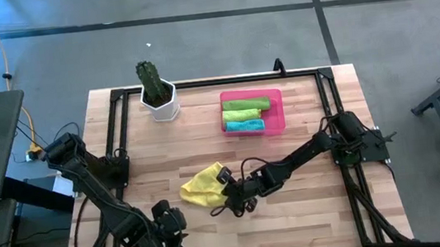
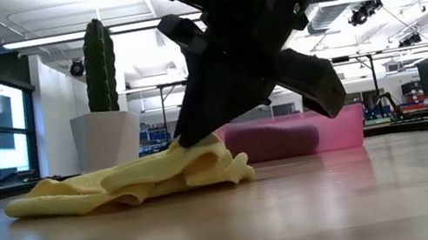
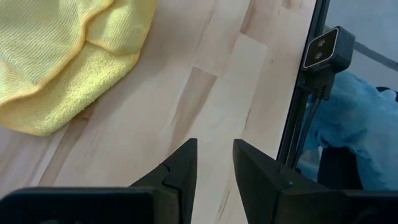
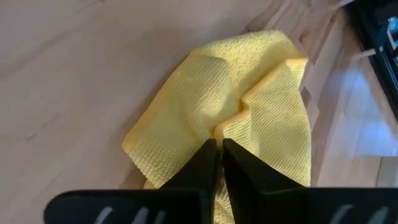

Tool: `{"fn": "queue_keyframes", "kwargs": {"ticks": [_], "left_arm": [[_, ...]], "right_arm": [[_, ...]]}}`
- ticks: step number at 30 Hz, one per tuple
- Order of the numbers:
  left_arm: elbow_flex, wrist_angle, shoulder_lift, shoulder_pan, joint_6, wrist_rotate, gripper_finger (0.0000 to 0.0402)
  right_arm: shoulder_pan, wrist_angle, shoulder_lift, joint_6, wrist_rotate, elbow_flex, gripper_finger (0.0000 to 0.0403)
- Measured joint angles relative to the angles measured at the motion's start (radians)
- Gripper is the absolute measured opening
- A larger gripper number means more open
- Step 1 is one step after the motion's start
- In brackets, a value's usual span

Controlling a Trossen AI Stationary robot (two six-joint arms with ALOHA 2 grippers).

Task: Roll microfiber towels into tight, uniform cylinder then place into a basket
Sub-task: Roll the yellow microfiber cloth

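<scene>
Currently the right arm stretches low from the surface's right edge toward the middle, bent at the elbow, with its wrist tipped down. The right pincer (image 4: 219, 155) has its fingers pressed together on a fold of the yellow towel (image 1: 202, 184), which lies crumpled just left of it on the wood. In the low view the towel (image 2: 132, 180) sags flat along the surface, lifted slightly where the dark fingers meet it.

The left arm runs from the left edge down to the near edge, folded back on itself. The left pincer (image 3: 212, 163) hangs over bare wood with its fingers a small gap apart, holding nothing; the yellow towel sits ahead of it, apart from the fingertips.

Beyond the right pincer, toward the far side, sits the pink basket (image 1: 276, 120). Inside it lie a green roll (image 1: 244, 104), a second green roll (image 1: 241, 115) and a teal roll (image 1: 245, 125), side by side. Left of the basket stands a cactus (image 1: 148, 78) in a white pot (image 1: 160, 104).

The surface (image 1: 312, 204) is pale wood planks with a black frame. Around it is grey floor; behind, a bright room with ceiling strip lights and windows.
</scene>
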State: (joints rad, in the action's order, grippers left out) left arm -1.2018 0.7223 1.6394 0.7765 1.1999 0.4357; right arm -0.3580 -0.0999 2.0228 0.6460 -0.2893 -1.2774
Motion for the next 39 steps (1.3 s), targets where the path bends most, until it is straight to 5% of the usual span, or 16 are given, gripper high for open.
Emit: {"fn": "queue_keyframes", "kwargs": {"ticks": [15,26,39], "left_arm": [[0.000,0.014,0.000,0.000,0.000,0.009,0.0094],[0.000,0.015,0.000,0.000,0.000,0.049,0.0094],[0.000,0.016,0.000,0.000,-0.007,0.070,0.0094]], "right_arm": [[-0.001,-0.067,0.000,-0.318,0.020,-0.072,0.0001],[-0.005,-0.342,-0.001,-0.571,0.086,-0.262,0.0022],[-0.005,-0.149,-0.001,-0.725,0.078,-0.064,0.0076]]}}
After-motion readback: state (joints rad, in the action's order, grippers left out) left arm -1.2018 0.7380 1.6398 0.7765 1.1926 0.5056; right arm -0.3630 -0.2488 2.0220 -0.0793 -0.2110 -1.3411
